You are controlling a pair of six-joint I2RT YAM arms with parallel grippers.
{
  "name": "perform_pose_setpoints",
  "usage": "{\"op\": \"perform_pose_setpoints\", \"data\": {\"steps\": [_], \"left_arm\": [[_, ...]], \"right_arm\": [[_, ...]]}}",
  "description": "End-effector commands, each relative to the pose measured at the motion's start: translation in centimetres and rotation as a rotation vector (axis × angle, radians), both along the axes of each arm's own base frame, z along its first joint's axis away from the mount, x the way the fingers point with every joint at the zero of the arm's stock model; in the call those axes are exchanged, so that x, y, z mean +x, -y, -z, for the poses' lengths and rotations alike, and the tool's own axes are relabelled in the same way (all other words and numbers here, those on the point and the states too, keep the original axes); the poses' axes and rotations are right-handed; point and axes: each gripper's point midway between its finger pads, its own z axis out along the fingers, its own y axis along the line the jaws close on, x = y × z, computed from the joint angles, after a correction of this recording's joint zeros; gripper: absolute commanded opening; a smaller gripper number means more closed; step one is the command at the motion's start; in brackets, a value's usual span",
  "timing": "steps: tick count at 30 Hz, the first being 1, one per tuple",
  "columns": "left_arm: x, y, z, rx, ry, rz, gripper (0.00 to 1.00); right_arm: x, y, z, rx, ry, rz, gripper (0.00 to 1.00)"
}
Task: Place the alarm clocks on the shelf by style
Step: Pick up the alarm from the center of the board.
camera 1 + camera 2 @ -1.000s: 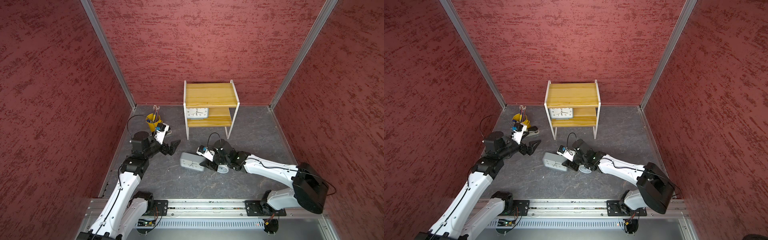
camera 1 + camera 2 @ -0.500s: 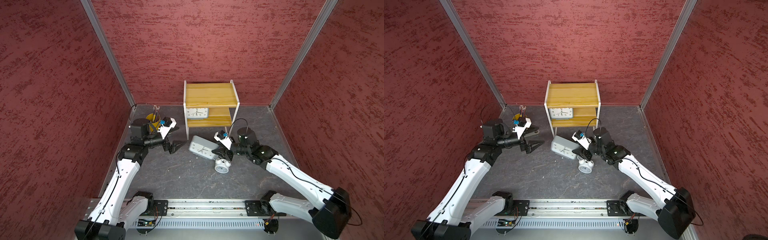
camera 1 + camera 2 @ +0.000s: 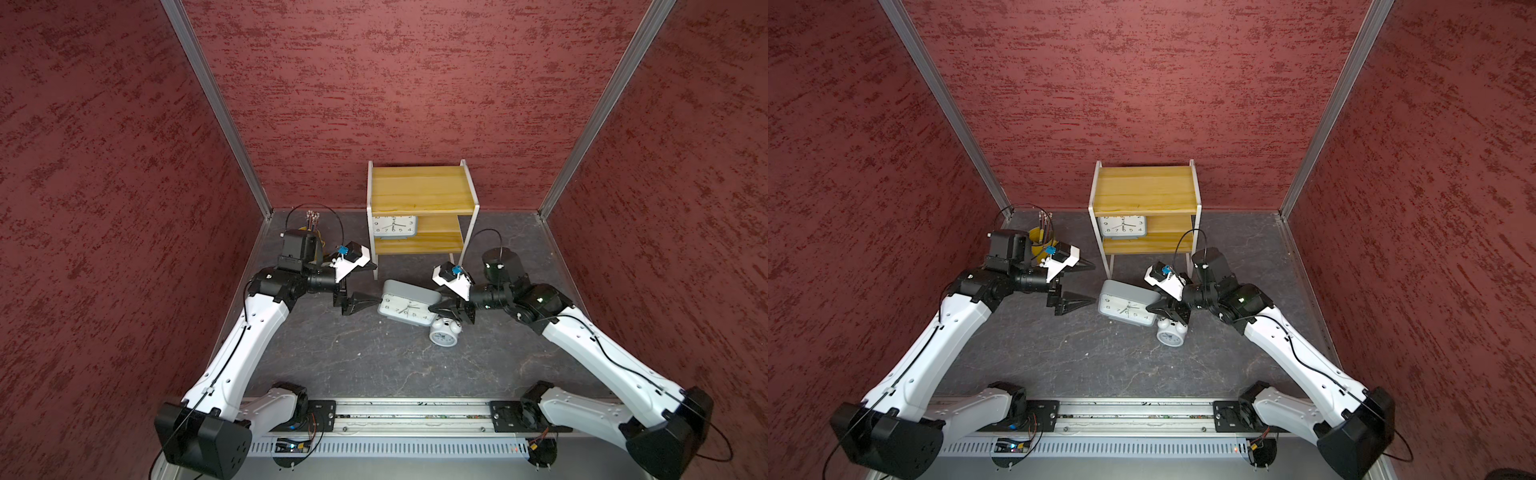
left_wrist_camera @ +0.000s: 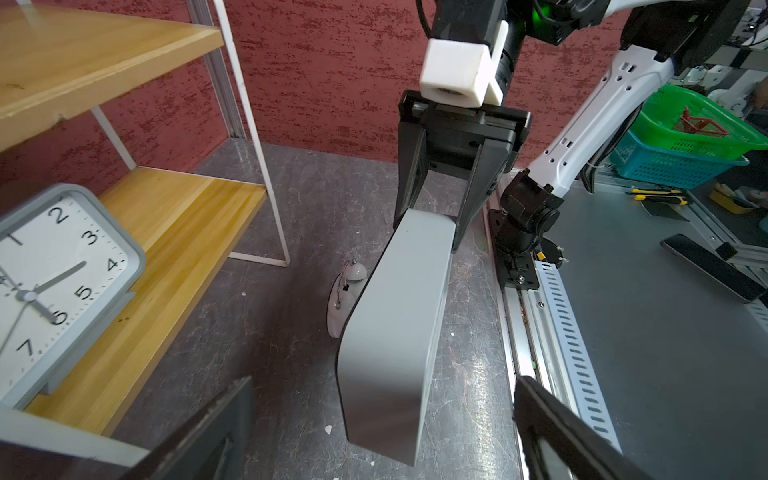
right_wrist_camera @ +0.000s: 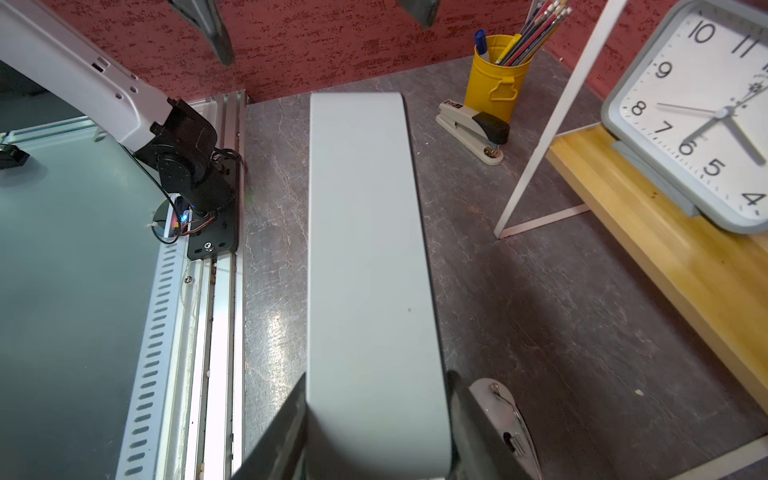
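Observation:
My right gripper point(image 3: 437, 302) point(image 3: 1154, 305) point(image 5: 376, 415) is shut on one end of a grey rectangular alarm clock point(image 3: 409, 307) point(image 3: 1127, 307) point(image 5: 365, 249), held tilted well above the floor in front of the shelf point(image 3: 422, 189) point(image 3: 1144, 187). My left gripper point(image 3: 372, 284) point(image 3: 1093, 281) point(image 4: 384, 380) is open, and the clock's other end point(image 4: 395, 332) lies between its jaws with a gap on each side. A second grey clock point(image 3: 395, 225) point(image 4: 54, 282) point(image 5: 698, 116) stands on the lower board. Below the right gripper, a white twin-bell clock point(image 3: 444, 334) point(image 3: 1170, 336) rests on the floor.
A yellow pen cup point(image 3: 1040, 245) point(image 5: 494, 79) and a stapler point(image 5: 473, 129) sit in the back left corner behind my left arm. Thin white shelf legs point(image 4: 272, 208) stand close to the held clock. The metal rail point(image 3: 395, 411) runs along the front edge.
The right arm has swung out to the right and carried the grey clock up and back toward the shelf. The left gripper has moved right, up to the clock's free end. The white clock stays down.

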Motion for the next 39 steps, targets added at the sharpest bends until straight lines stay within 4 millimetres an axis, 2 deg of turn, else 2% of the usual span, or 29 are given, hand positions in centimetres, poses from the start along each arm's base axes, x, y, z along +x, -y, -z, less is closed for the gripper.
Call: {"op": "perform_pose_setpoints", "data": {"steps": [1,7,12,14,22,26,27,29,32,33,39], "left_arm": [[-1.1,1.0,0.2,0.028,0.001,0.073,1.00],[-0.8,1.8,1.5,0.073,-0.031,0.094,1.00],[-0.8,2.3,1.9,0.080,-0.047,0.112,0.91],[-0.9,2.4,2.0,0.081,-0.057,0.123,0.83],[-1.1,2.7,1.7,0.067,-0.067,0.143,0.38],[-1.2,2.7,0.9,0.039,-0.048,0.144,0.26],[-1.1,2.8,0.6,0.027,-0.045,0.137,0.25],[-0.7,2.8,-0.2,-0.002,-0.027,0.115,0.23],[-0.2,2.7,-1.6,-0.068,-0.009,0.083,0.22],[-0.1,2.7,-2.1,-0.091,-0.010,0.077,0.21],[0.3,2.5,-3.7,-0.150,-0.005,0.075,0.20]], "right_arm": [[-0.2,-0.6,-3.6,0.080,0.076,-0.046,0.27],[-0.2,-0.7,-4.0,0.087,0.086,-0.053,0.27],[-0.2,-0.7,-4.0,0.085,0.091,-0.053,0.28],[-0.1,-0.7,-4.0,0.085,0.092,-0.050,0.28],[0.4,-0.5,-3.4,0.080,0.097,-0.019,0.30],[0.7,-0.6,-3.5,0.108,0.103,0.001,0.34],[0.9,-0.5,-3.5,0.119,0.101,0.007,0.36],[1.3,-0.4,-3.8,0.152,0.099,0.026,0.47],[1.8,0.0,-4.0,0.215,0.072,0.053,0.70],[1.9,0.2,-4.4,0.245,0.064,0.055,0.74],[1.9,0.9,-5.6,0.378,0.022,0.036,0.83]]}}
